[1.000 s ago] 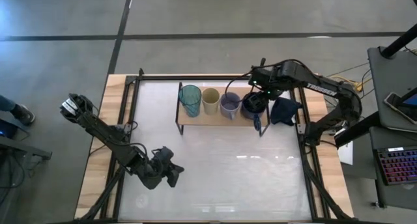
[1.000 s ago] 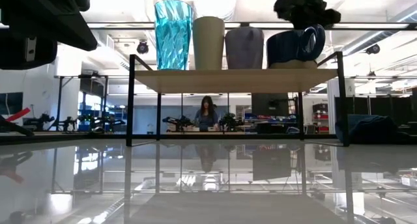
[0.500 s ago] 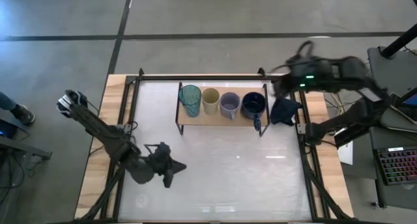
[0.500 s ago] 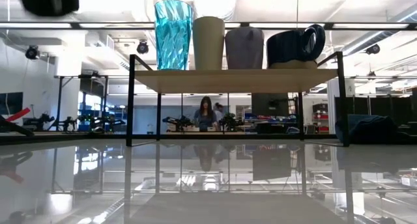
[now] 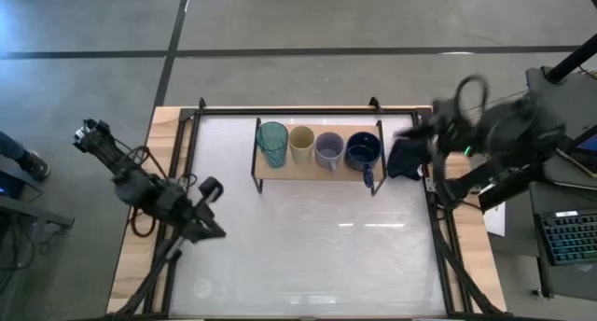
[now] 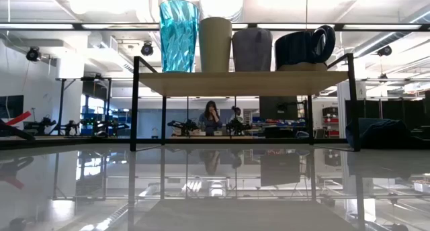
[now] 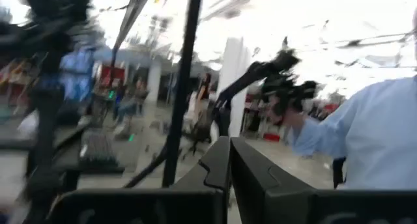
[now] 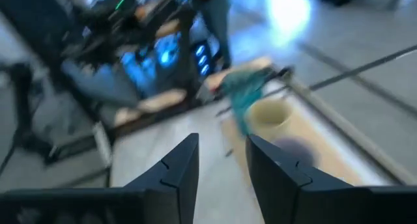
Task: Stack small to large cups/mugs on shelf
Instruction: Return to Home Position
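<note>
Four cups stand in a row with their bases on the wooden shelf [image 5: 312, 169]: the teal tumbler [image 5: 272, 142], the cream cup [image 5: 300, 143], the grey-lavender cup [image 5: 328, 150] and the dark blue mug [image 5: 363, 150]. In the low view they stand on the shelf board [image 6: 242, 82], and the mug's handle [image 6: 324, 41] faces the near right. My left gripper [image 5: 211, 228] is shut and empty over the table's left edge. My right gripper [image 5: 422, 134] is open and empty, right of the shelf above the table's right rail.
A dark navy cloth [image 5: 407, 159] lies just right of the shelf. The black frame rails [image 5: 280, 110] run round the white tabletop [image 5: 308, 256]. A person [image 6: 211, 117] stands in the room behind the table.
My right gripper has drawn back from the dark blue mug, up and toward the table's right edge. The mug stays on the shelf. My left gripper has swung from the near left of the tabletop toward the left edge and has tipped up.
</note>
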Controlling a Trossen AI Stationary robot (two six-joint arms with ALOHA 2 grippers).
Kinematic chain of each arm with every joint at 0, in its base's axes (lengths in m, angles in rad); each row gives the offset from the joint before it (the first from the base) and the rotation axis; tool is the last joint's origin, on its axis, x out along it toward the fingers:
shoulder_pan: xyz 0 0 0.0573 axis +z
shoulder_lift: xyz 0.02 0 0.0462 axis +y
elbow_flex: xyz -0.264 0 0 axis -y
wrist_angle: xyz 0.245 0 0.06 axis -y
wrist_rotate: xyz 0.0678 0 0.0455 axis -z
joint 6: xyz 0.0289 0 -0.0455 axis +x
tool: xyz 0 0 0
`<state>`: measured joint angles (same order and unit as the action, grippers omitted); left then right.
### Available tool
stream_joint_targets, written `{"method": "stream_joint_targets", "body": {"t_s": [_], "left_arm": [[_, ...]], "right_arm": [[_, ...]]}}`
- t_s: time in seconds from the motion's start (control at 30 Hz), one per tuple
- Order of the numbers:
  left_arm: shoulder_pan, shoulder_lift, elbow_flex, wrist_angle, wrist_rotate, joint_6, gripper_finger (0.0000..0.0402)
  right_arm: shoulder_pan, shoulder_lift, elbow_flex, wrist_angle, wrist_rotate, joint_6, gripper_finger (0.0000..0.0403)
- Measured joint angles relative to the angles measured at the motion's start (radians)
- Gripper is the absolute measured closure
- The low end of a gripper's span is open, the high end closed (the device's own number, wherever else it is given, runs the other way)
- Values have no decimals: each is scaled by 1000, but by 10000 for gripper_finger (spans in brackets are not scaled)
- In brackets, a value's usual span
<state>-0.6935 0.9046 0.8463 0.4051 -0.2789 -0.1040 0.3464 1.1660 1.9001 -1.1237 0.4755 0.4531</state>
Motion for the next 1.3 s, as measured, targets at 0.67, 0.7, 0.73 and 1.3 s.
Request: {"method": "stream_joint_targets", "body": {"t_s": [0.67,0.7,0.73,1.3], "left_arm": [[146,-547,-766,413,199,-29,402],[146,-574,-785,421,199,-42,402],[146,-601,-808,432,200,-49,402],[146,-877,-839,5,263,-191,402]], "right_arm": [[157,-593,-987,850,-13,-193,300],[157,-629,-1028,880,-13,-209,301],[157,-659,-1065,895,-11,-220,302],[157,-1090,-1429,940,-221,-343,317]]}}
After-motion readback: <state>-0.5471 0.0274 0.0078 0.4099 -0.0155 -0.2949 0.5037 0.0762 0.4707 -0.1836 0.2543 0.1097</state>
